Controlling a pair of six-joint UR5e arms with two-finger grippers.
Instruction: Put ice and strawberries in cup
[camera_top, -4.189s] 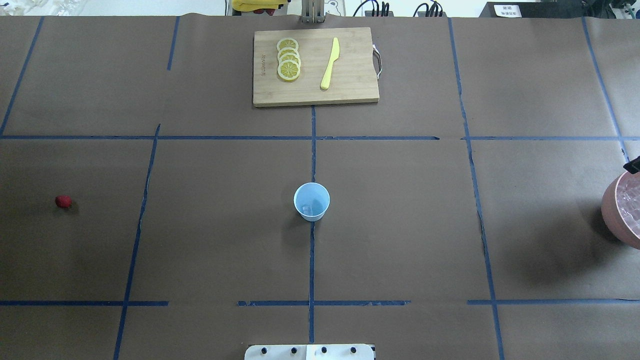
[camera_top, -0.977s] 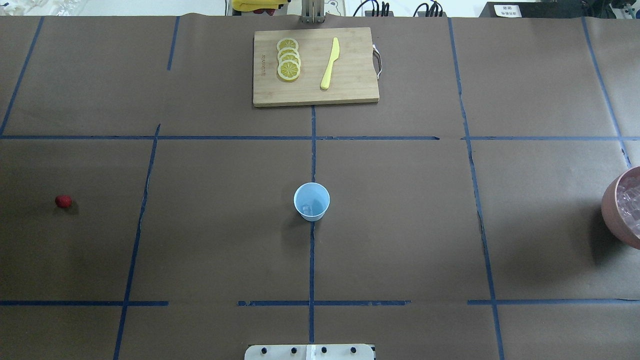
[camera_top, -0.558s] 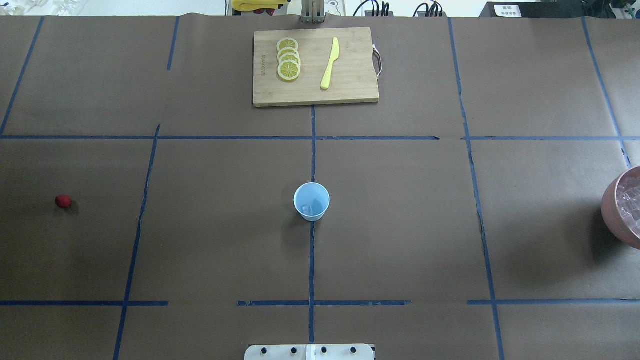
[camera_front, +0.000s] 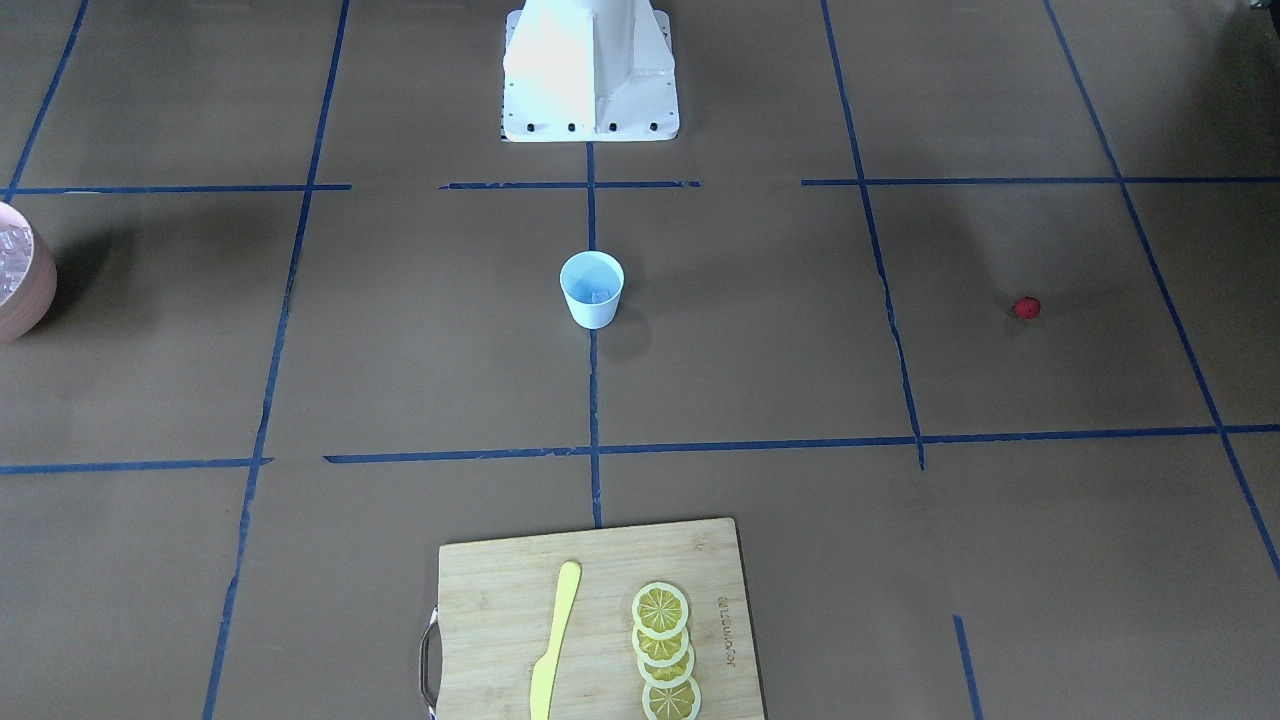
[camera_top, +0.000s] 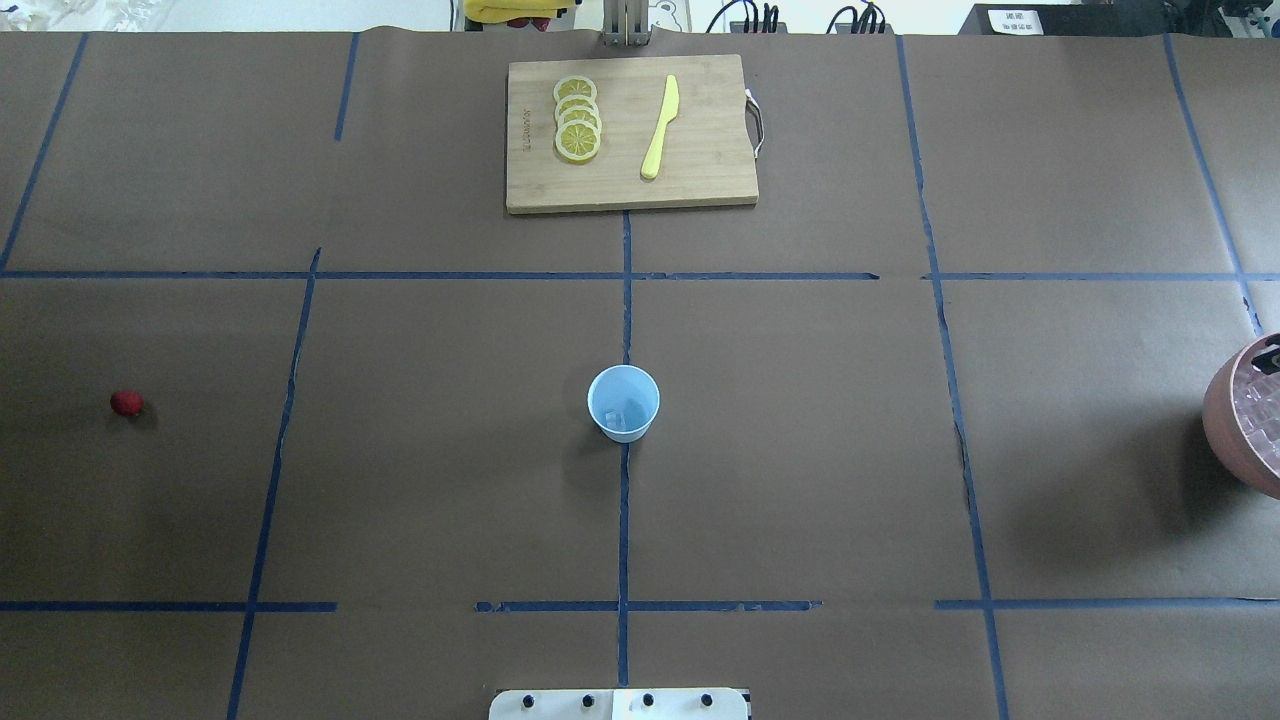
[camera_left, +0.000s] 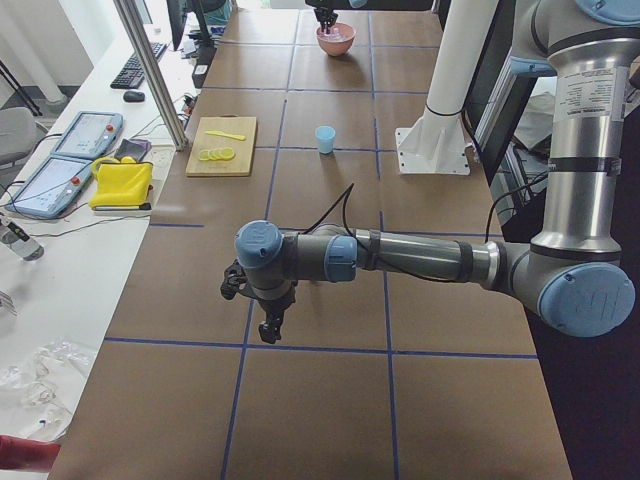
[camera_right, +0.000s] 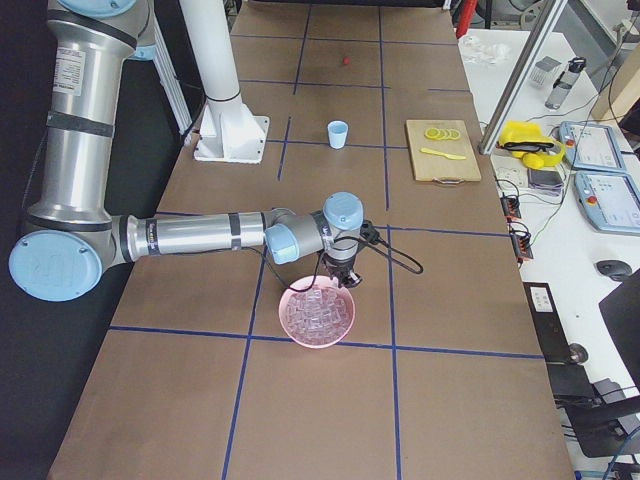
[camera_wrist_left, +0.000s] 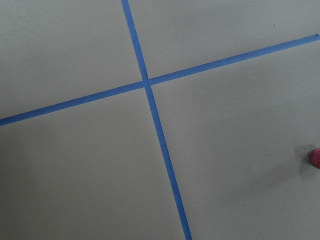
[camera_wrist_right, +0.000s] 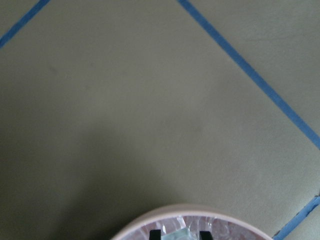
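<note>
The pale-blue cup (camera_top: 623, 403) stands at the table's centre with an ice cube (camera_top: 620, 415) inside. More ice (camera_right: 317, 315) fills the pink bowl (camera_top: 1225, 420) at the right edge. My right gripper (camera_wrist_right: 180, 234) is over the bowl's far-left rim, its black fingertips (camera_wrist_right: 155, 234) tight on either side of one cube. The red strawberry (camera_top: 126, 403) lies alone at far left. It also sits at the right edge of the left wrist view as the strawberry (camera_wrist_left: 315, 157). My left gripper (camera_left: 270, 322) hangs above the table near it; I cannot tell if it is open or shut.
A wooden cutting board (camera_top: 700, 180) with lemon slices (camera_top: 577, 118) and a yellow knife (camera_top: 660, 127) lies at the far centre. The robot's white base (camera_front: 590, 70) is at the near edge. A desk with tablets (camera_left: 60, 160) flanks the table.
A dark part of my right gripper has come back into the overhead view over the bowl's upper-left rim, shading the ice. Cup and strawberry have not moved.
</note>
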